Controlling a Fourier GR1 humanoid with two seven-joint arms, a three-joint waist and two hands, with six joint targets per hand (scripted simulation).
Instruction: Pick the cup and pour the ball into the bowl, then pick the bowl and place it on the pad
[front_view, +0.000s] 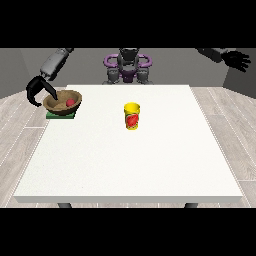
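Sitting on the green pad (60, 115) is the brown bowl (62, 102), over at the far corner of the white table (130, 160), and the red ball (70, 102) is inside it. The hand at the view's left (38, 90) is right next to the bowl's outer side, fingers curved downward like a claw. One finger reaches toward the rim, but honestly I can't tell if it's actually touching or gripping anything, looks like it's got nothing in it.

The yellow cup (132, 116) stands upright near the table's middle, well apart from that hand, off to its inner side and closer to the camera.

The hand at the view's right (238, 60) is raised up high beyond the table edge, fingers spread and relaxed, holding nothing, far from both cup and bowl.
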